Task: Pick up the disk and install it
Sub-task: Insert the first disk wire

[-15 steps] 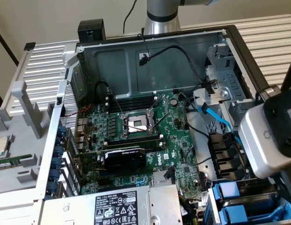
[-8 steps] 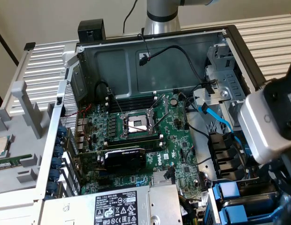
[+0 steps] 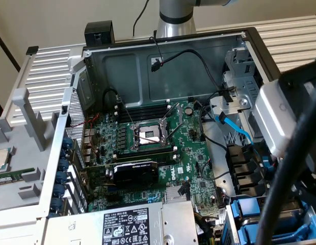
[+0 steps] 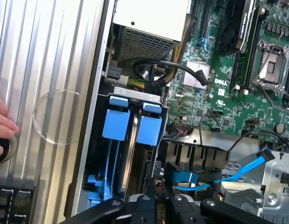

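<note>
Item: open computer case (image 3: 163, 56), lying on its side with the interior exposed

Contents: green motherboard (image 3: 191, 148) with a bare CPU socket (image 3: 148, 135) at its middle; black graphics card (image 3: 135, 171) just beside the socket; grey power supply (image 3: 132, 224) with a black-and-white label along the case's near edge in the exterior view; light blue flat cable (image 3: 239, 130) running down from a metal cage at the exterior view's right

Drive bay (image 4: 135, 92): in the case's corner, between the power supply and a ribbed silver panel (image 4: 46, 70); it holds two blue-framed drives standing edge-on, side by side and touching or nearly so

Disk (image 4: 149, 129): taken as the drive on the motherboard side, seated in the bay; the look-alike drive (image 4: 115, 123) stands on the panel side; the two cannot be told apart with certainty

Gripper (image 4: 163, 210): black, hanging just over the bay's open end, nearest the disk and apart from it; nothing seen in its grasp; whether it is open or closed cannot be told

Arm (image 3: 176, 18): base standing behind the case; pale wrist housing (image 3: 278, 117) with a black cable in the exterior view's right foreground

Person: a hand (image 4: 2, 126) resting on the ribbed panel, well apart from the gripper
</note>
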Motion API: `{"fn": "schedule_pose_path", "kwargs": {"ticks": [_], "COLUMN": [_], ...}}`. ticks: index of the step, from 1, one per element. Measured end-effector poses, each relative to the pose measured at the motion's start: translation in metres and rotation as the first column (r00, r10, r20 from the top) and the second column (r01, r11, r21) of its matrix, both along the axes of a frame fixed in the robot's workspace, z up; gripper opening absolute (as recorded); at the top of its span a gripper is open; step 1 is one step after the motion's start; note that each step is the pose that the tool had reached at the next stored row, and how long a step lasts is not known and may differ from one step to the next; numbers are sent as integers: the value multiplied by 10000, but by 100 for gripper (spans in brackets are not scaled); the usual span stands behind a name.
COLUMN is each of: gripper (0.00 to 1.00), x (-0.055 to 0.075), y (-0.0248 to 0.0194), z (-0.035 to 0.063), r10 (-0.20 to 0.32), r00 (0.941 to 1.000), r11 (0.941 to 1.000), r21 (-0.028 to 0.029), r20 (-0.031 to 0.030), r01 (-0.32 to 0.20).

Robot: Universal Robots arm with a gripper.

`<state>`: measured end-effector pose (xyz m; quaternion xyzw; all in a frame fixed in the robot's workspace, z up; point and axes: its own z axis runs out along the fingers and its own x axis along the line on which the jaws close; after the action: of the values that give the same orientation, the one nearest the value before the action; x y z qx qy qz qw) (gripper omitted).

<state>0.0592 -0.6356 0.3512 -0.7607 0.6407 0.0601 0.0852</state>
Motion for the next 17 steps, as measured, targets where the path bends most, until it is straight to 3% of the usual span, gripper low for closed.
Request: {"fn": "schedule_pose_path", "kwargs": {"ticks": [3, 5, 9, 14, 17], "gripper": [17, 17, 17, 17, 17], "x": [0, 0, 1, 5, 5], "y": [37, 43, 64, 84, 105], "z": [0, 0, 0, 0, 0], "r10": [-2, -2, -9, -27, -46], "r00": [10000, 9997, 9977, 9916, 9873], "r11": [9999, 9998, 9995, 9988, 9980], "r21": [-132, -179, -314, -497, -626], "r20": [-98, -250, -678, -1290, -1591], "r01": [1, -2, -13, -38, -54]}}
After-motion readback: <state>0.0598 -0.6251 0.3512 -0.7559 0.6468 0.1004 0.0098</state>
